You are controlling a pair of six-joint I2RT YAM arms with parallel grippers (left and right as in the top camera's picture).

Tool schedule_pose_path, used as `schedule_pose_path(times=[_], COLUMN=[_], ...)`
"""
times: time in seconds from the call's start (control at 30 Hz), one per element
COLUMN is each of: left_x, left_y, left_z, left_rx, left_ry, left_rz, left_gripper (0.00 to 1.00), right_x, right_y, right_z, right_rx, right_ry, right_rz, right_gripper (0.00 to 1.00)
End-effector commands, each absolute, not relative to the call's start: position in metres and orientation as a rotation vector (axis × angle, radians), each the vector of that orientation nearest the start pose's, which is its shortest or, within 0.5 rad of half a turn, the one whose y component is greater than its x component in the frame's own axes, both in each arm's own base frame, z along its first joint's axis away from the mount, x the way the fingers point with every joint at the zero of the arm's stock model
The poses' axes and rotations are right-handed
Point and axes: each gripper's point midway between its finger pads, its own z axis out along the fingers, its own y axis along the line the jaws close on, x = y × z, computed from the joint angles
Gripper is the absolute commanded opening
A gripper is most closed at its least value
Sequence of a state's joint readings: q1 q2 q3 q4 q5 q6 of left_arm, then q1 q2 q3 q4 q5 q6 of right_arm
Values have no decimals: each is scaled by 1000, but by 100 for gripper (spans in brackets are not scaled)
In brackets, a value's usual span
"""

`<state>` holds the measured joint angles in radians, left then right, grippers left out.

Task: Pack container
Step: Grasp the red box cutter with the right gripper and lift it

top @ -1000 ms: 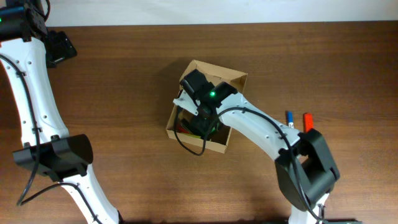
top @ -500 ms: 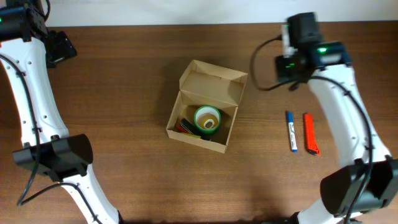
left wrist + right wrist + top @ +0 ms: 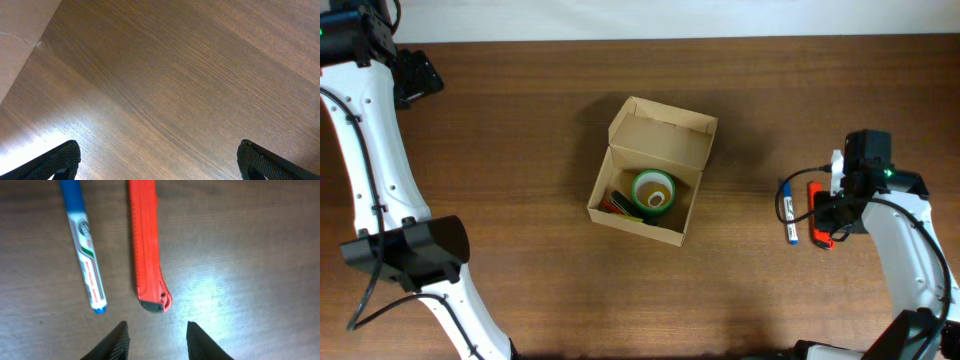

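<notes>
The container (image 3: 660,138), a tan cardboard box with its flap lid open to the back, stands at the table's middle. Inside it lie a green tape roll (image 3: 653,190) and a few pens (image 3: 616,206). My right gripper (image 3: 832,205) (image 3: 157,337) is open and empty, low over the table just short of the end of a red utility knife (image 3: 147,245) (image 3: 818,232). A blue and white marker (image 3: 82,245) (image 3: 788,215) lies beside the knife. My left gripper (image 3: 415,75) (image 3: 160,160) is open wide and empty at the far left back corner.
The left wrist view shows bare wood and a pale surface (image 3: 17,35) past the table's edge. The left arm's base and links (image 3: 405,250) stand along the left side. The right arm's links (image 3: 910,250) run along the right edge.
My right gripper left the box, with the green tape roll staying inside. It swung to the back right, then came down over the knife and marker. The left arm has not moved.
</notes>
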<state>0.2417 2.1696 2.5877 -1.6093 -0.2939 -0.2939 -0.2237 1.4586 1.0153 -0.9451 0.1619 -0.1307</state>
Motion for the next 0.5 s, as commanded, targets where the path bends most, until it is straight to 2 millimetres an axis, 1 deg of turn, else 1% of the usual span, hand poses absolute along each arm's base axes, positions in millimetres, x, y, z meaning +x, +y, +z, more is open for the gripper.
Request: schedule_pose_path(times=[0.0,0.07,0.1,0.13,0.2,0.3,0.37,0.47], left_x=[433,433,433,433,433,433,433,433], left_y=[159,159,159,159,159,159,159,159], left_z=[256,256,256,256,256,256,256,256], left_rx=[-798,-798,-797,-798,-798,-798,-798,-798], left_ry=[2633,2633,2633,2633,2633,2633,2633,2633], left_rz=[391,392,392,391,392,392,392,392], left_gripper=[100,100,100,100,100,100,100,99], right_x=[268,267,266,266,267,267,271,280], right_y=[-91,-98,-98,-100,-96,-85,-82,-85], right_z=[86,83,76,68,46,25,15,14], right_rx=[127,150,168,196,195,162,147,146], right_ry=[2948,2950,2966,2984,3040,3107,3131,3131], right_rz=[-216,-178,-103,-64,1,61,85,84], right_gripper=[43,48,50,51,54,58,59,59])
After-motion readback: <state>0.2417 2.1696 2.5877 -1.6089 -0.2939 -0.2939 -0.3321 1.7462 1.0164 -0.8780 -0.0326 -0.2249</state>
